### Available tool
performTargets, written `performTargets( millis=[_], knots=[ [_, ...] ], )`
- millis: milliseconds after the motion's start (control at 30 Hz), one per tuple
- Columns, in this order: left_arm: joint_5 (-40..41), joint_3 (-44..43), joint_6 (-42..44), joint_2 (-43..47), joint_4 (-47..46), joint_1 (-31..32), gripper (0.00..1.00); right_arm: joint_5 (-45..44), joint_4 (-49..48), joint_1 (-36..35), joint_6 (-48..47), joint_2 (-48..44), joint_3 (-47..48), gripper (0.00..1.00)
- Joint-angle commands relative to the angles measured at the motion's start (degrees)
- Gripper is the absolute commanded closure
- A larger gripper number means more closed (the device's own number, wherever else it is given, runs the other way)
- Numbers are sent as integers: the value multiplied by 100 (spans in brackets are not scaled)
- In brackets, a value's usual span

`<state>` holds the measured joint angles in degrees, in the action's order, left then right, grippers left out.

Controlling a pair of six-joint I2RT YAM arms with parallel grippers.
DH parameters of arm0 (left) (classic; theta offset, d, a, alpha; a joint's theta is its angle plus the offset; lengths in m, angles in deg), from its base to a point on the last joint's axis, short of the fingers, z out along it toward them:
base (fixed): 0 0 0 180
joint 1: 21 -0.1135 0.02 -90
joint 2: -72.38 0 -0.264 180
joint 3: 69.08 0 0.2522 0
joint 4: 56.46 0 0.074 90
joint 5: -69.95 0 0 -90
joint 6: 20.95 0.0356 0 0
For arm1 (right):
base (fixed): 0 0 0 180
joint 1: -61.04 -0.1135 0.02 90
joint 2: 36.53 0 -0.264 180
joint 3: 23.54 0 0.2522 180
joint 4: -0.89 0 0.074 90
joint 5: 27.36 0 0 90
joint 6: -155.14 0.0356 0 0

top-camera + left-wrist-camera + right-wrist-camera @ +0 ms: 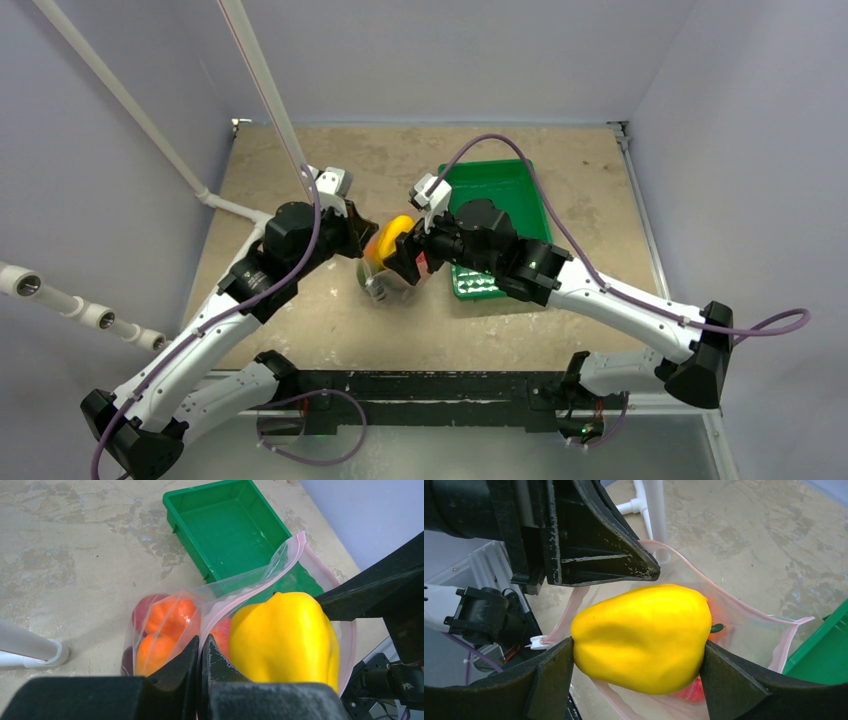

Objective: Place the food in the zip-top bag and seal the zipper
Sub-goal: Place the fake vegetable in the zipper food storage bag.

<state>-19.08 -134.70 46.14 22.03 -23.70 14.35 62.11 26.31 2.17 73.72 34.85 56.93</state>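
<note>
While the left gripper (352,232) is pinching the zip-top bag (165,605) by its rim, jaws pressed together on the pink zipper (220,609), I am seeing the mouth being held open between the two arms, above the middle of the table (300,310). Orange pieces (170,617) and a red piece (145,607) of the food are lying inside the bag. A yellow pepper (641,637) is sitting in the bag's mouth, the rim looping around it. The right gripper (639,655) is clamping that pepper from both sides. Just to the right, the green tray (495,200) is lying on the table.
</note>
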Motion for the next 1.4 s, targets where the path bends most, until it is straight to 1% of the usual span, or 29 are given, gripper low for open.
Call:
performTargets(
  millis=[0,67,133,167,200,533,667,833,900,1067,1267,1367],
  knots=[
    [-71,-58,116,60,-87,-20,100,-314,-195,-69,247,93,32,25],
    [-71,-53,120,60,-90,-20,100,-388,-209,-116,286,165,43,21],
    [-71,-55,112,58,-89,-20,100,-456,-240,-145,314,228,65,11],
    [-71,-53,112,65,-88,-24,100,-487,-256,-155,326,254,81,5],
    [-71,-57,112,68,-90,-20,100,-528,-274,-156,336,276,97,2],
    [-71,-53,112,95,-82,-20,100,-852,-256,-181,495,189,271,1],
    [-71,-57,110,97,-90,-21,100,-1101,-224,-184,673,-110,386,1],
    [-71,-54,112,79,-88,-25,100,-1583,-326,-181,1116,-622,489,1],
    [-71,-58,108,77,-90,-21,100,-1635,-322,-183,1278,-791,485,1],
    [-71,-53,111,69,-90,-20,100,-2017,-48,-177,1808,-1027,467,1],
    [-71,-54,128,93,-109,-20,100,-2181,506,-177,2256,-887,421,1],
    [-206,-38,137,120,-135,-21,100,-2284,667,-177,2519,-902,281,1]
  ],
)
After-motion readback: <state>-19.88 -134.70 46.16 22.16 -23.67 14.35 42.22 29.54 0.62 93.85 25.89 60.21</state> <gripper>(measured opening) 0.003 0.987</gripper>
